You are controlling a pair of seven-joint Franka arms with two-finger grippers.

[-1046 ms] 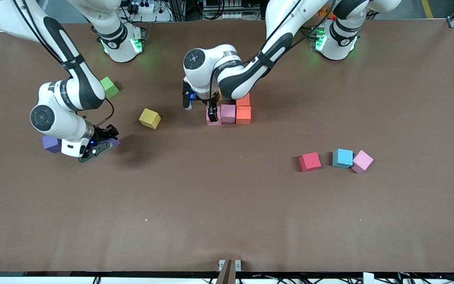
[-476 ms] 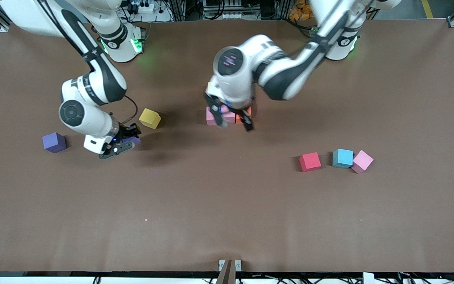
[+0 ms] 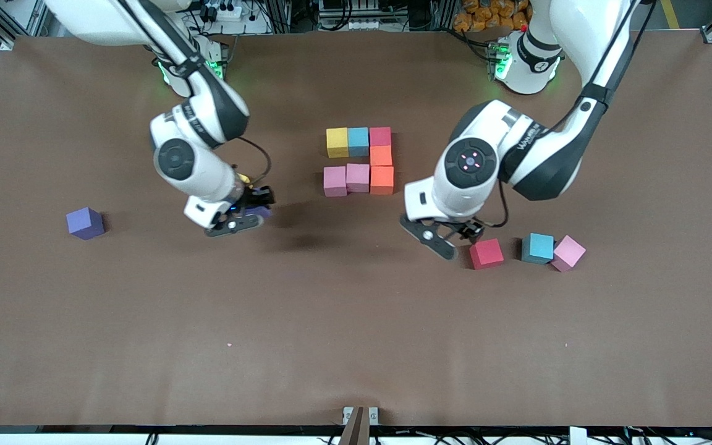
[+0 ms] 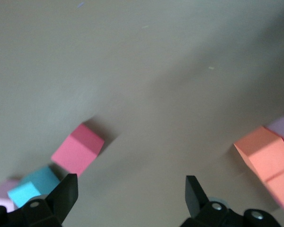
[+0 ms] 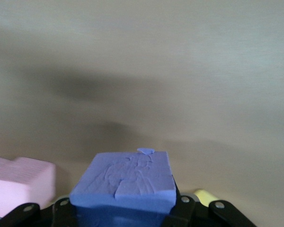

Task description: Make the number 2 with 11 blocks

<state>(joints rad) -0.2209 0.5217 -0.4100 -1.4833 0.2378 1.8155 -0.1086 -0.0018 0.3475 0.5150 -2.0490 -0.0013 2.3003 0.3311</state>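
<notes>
The partly built number 2 sits mid-table: yellow (image 3: 337, 142), light blue (image 3: 358, 141) and red (image 3: 380, 136) blocks in a row, two orange blocks (image 3: 381, 168) below the red one, then two pink blocks (image 3: 346, 179). My right gripper (image 3: 240, 217) is shut on a purple block (image 5: 125, 182), up in the air between a loose purple block (image 3: 84, 222) and the pink blocks. My left gripper (image 3: 453, 238) is open and empty, high above the table near a loose red block (image 3: 486, 253), which also shows in the left wrist view (image 4: 78, 149).
A blue block (image 3: 537, 248) and a pink block (image 3: 568, 253) touch each other beside the red block, toward the left arm's end. A sliver of a yellow block (image 3: 243, 178) shows under the right arm's wrist. The lime-green cube is hidden.
My left gripper left the figure and moved toward the loose red block, uncovering the top row. My right gripper carried the purple block toward the figure.
</notes>
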